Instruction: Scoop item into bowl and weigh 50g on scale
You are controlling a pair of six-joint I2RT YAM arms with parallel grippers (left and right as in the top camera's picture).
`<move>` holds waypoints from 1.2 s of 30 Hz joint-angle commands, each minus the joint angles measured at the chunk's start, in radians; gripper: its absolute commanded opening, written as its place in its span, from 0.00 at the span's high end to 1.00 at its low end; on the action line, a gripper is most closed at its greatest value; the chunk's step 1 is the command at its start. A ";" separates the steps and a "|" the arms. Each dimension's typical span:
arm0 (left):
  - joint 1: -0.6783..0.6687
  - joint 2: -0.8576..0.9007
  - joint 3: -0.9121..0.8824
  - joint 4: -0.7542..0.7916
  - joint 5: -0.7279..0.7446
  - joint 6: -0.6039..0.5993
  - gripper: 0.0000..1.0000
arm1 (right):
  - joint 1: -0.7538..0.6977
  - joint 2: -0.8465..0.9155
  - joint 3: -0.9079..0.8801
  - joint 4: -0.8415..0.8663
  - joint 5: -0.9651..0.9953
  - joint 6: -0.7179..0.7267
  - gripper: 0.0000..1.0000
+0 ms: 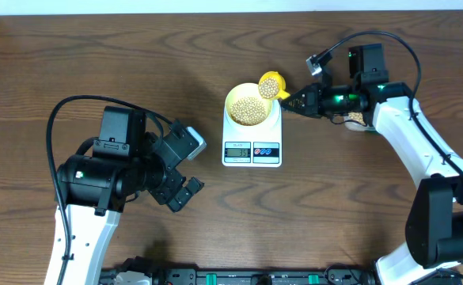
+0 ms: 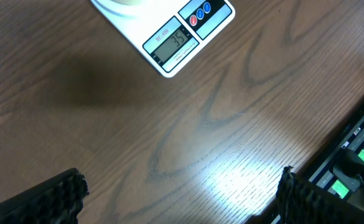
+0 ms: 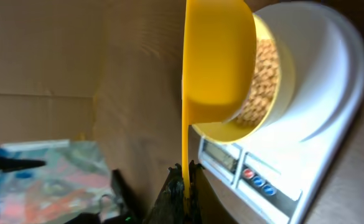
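Note:
The white scale (image 1: 252,150) stands at mid-table with the pale yellow bowl (image 1: 230,110) on it, holding tan beans (image 1: 251,110). My right gripper (image 1: 296,100) is shut on the handle of a bright yellow scoop (image 1: 271,85), which is tilted over the bowl's far right rim with beans in it. In the right wrist view the scoop (image 3: 219,62) hangs over the bowl (image 3: 231,132) and its beans (image 3: 262,81) on the scale (image 3: 331,93), with the fingers (image 3: 185,180) clamped on the handle. My left gripper (image 1: 185,186) is open and empty, left of the scale. The scale's display (image 2: 175,40) reads 35.
A container with beans (image 1: 357,119) sits behind my right arm, mostly hidden. The table's front edge with dark equipment and green lights (image 2: 350,168) lies close to my left gripper (image 2: 182,199). Bare wood lies between that gripper and the scale.

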 commanded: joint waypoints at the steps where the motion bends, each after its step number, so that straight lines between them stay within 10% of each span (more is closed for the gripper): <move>1: 0.004 -0.005 0.013 -0.004 0.016 0.010 0.00 | 0.034 0.010 0.000 0.019 0.080 -0.032 0.99; 36: 0.004 -0.005 0.013 -0.004 0.016 0.010 0.00 | 0.128 0.006 0.117 -0.140 0.318 -0.144 0.99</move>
